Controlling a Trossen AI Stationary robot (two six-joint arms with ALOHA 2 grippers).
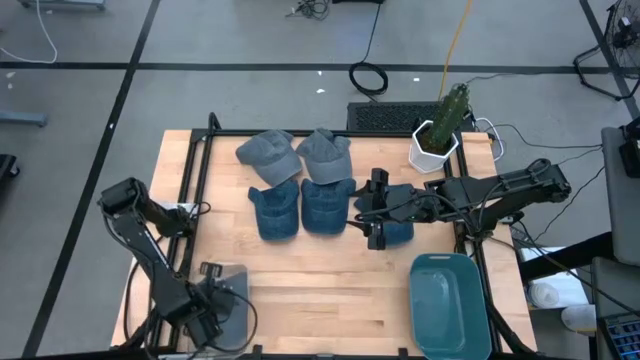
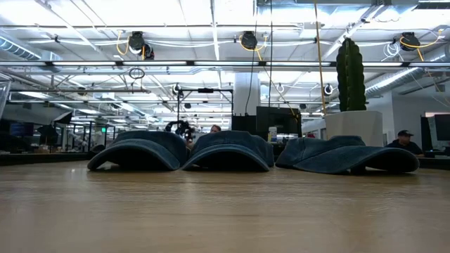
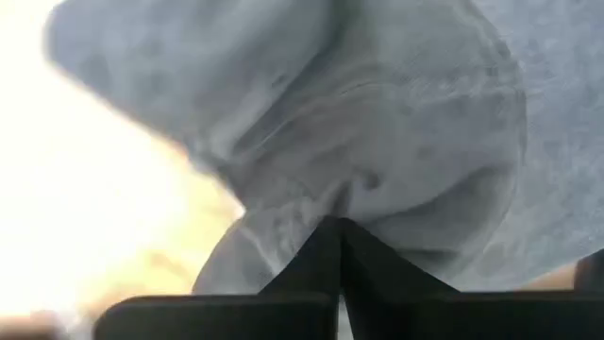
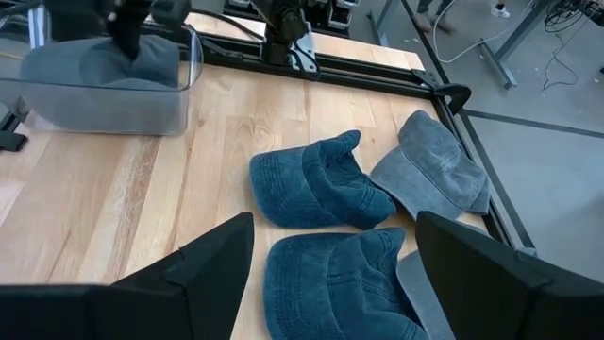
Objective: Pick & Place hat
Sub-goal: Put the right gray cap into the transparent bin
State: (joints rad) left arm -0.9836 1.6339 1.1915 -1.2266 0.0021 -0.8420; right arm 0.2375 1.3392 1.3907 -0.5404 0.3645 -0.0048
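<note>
Hat point(image 1: 392, 213) under right end effector point(image 1: 377, 221), fingers spread — idle, holding still; left end effector point(image 3: 338, 247) pinched on grey hat point(image 3: 377, 123).

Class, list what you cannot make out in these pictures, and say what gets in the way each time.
- Grey hat in the left gripper: the left wrist view is too close and blurred to show its shape. In the high view the arm covers it inside the clear bin.
- Third blue hat: partly under the right gripper in the high view.
- Back grey hats: hidden in the low view behind the blue hats.
</note>
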